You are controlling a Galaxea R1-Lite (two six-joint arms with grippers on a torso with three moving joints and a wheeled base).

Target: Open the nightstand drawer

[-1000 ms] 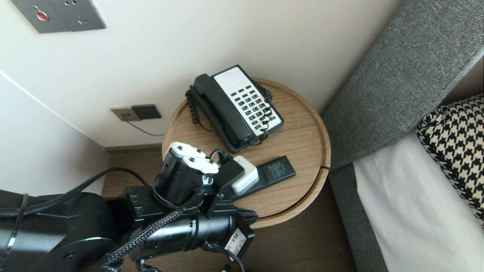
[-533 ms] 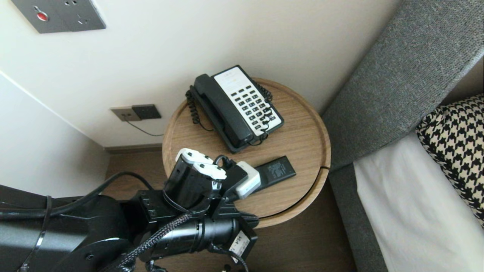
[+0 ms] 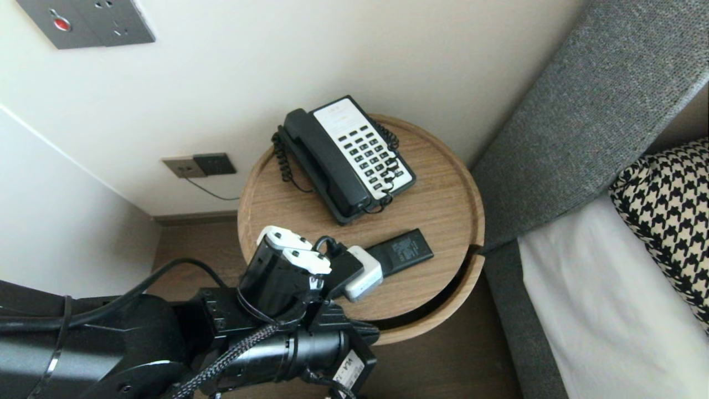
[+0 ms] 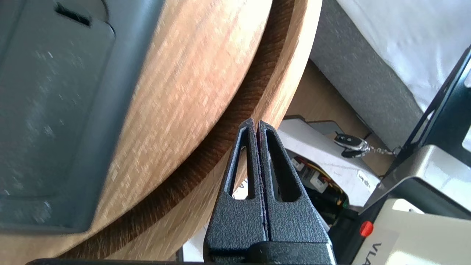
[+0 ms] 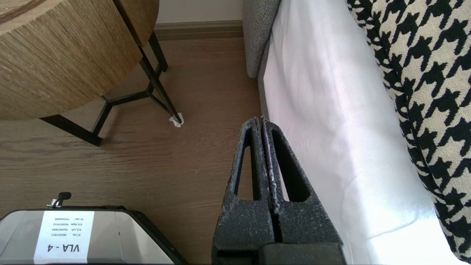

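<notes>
The left pincer (image 4: 256,123), fingers pressed together and empty, sits at the bench's (image 3: 443,210) near edge, its tips by the groove under the rim. The remote (image 3: 403,250) lies flat just inside that edge, near the pincer. The phone (image 3: 346,158) sits at the far edge. The right pincer (image 5: 262,120), also together, hangs over the floor (image 5: 147,165) by the bed (image 5: 323,129).

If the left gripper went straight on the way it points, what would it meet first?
Probably the round table: the shut left gripper aims at the dark gap under its top, though depth is unclear.
</notes>
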